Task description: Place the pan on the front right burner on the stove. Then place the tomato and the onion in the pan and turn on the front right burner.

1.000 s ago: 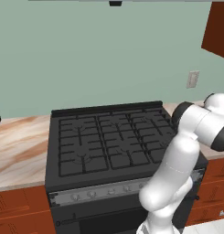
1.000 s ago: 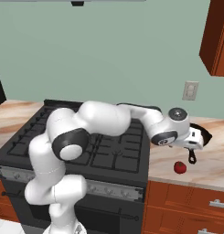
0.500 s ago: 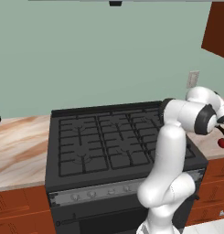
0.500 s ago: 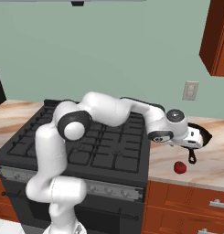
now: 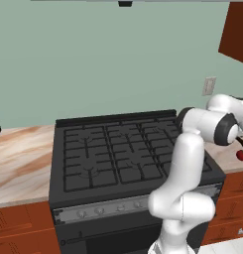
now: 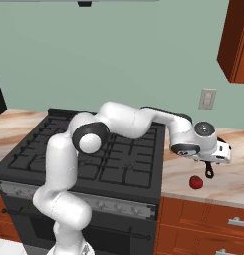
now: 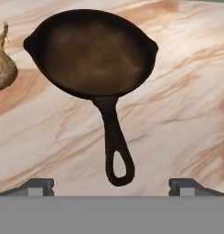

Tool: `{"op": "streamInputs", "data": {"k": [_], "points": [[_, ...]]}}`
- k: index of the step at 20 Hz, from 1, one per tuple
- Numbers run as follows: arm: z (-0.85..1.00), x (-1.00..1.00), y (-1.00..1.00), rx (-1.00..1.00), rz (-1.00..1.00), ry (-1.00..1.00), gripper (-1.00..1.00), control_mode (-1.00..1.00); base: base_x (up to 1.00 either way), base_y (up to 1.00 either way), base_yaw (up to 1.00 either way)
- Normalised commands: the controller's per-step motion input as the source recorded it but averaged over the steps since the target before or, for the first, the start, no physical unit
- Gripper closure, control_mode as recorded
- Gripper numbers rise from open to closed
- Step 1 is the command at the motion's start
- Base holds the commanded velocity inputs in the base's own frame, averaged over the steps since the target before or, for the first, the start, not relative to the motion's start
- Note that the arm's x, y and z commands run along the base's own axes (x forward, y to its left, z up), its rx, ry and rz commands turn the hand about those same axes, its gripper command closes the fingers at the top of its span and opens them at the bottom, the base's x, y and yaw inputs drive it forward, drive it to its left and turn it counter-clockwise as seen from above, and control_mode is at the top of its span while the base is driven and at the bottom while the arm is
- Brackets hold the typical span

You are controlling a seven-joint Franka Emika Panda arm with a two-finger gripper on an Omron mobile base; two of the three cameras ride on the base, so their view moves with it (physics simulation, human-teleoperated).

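My arm has swung further right, off the stove (image 5: 128, 149) and over the counter (image 6: 228, 174). My gripper (image 7: 111, 186) has reached out above the pan (image 7: 93, 52), its handle now below my wide-open jaws, tomato (image 6: 195, 182) nearby.

Flat, even rendered light in all three views, bright enough, no visible lamp. Base views: sharp edge to edge, no blur, straight lines stay straight at the borders. Stove (image 5: 118, 149) grates read nearly uniform black, little shading detail in mid-frame. White arm shows soft gradient shading, darker on its undersides, lower centre of both base views. Tomato (image 6: 195, 182) carries a faint highlight, lower right. Hand view: crisp, pan (image 7: 93, 52) in upper centre has a soft brown sheen inside, no hard glare. Only a faint soft shadow under it on the marble counter (image 7: 177, 100); onion (image 7: 2, 68) cropped at left edge.
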Motion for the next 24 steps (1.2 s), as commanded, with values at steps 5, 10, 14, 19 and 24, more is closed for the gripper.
{"op": "streamInputs", "data": {"k": [5, 10, 14, 19, 24], "points": [[0.0, 0.0, -0.06, 0.0, 0.0, 0.0, -1.0, -1.0, 0.0, 0.0, 0.0], [0.0, 0.05, 0.0, 0.0, 0.0, 0.0, -1.0, -1.0, 0.0, 0.0, 0.0], [0.0, 0.14, 0.02, 0.0, 0.0, 0.0, -1.0, -1.0, 0.0, 0.0, 0.0], [0.0, 0.2, 0.06, 0.0, 0.0, 0.0, -1.0, -1.0, 0.0, 0.0, 0.0], [0.0, 0.14, 0.0, 0.0, 0.0, 0.0, -1.0, -1.0, 0.0, 0.0, 0.0]]}}
